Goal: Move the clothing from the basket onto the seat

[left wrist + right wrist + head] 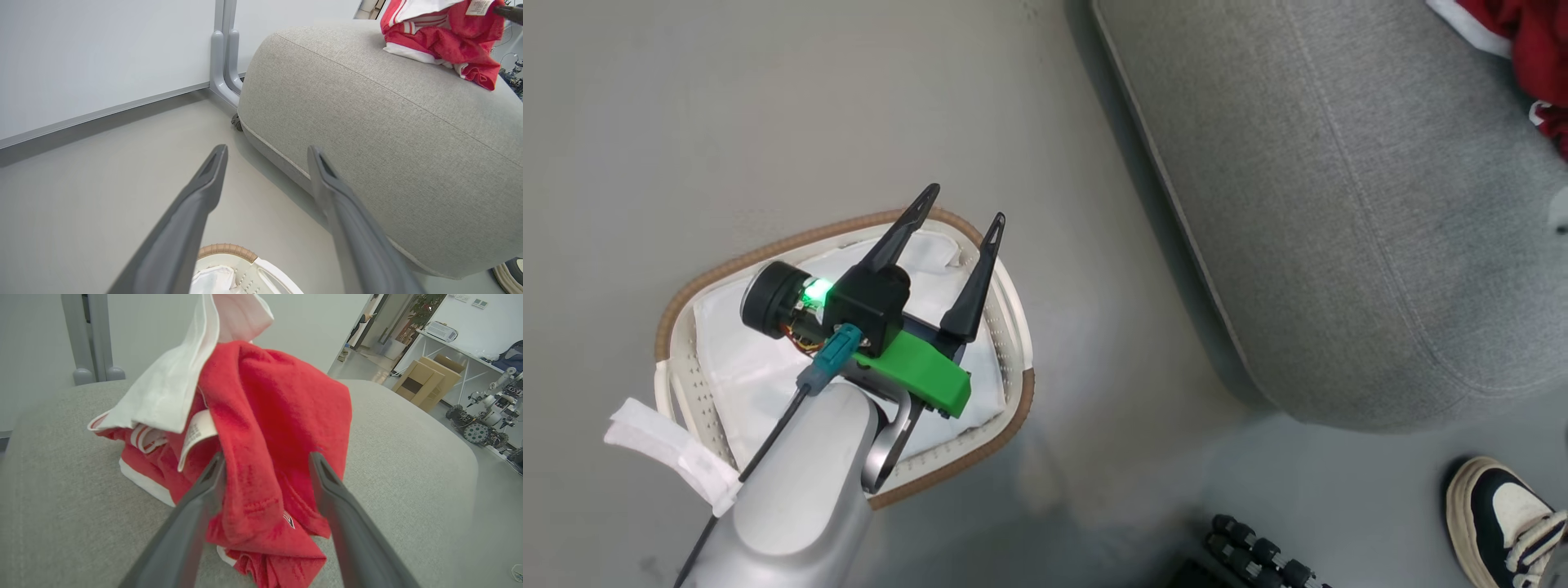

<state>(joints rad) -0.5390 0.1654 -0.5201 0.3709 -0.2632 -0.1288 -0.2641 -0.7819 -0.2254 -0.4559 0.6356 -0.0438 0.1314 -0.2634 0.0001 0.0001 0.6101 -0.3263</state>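
I judge this to be the set-down step: my right gripper [265, 455] is over the large grey fabric-upholstered couch seat [408, 457], its two dark fingers spread wide apart and clamped on nothing. The soft red sports clothing with white trim and panels [278, 408] lies on that cushion in a loose heap. It sits just ahead of those fingers, with a fold of red cloth hanging in the gap between them. I cannot tell whether the cloth brushes either finger. My left gripper [964, 204] hangs above the oval cream-white perforated plastic laundry basket with the brown woven-look rim [1015, 327], fingers likewise apart and empty. In the basket I see the plain white sheet lining [743, 359] and nothing red, though my own forearm covers part of it. The next move calls for lifting the right fingers straight up and back so that no tip snags the fold and drags the heap toward the cushion's edge. After that, a look into the covered part of the basket would be wise.
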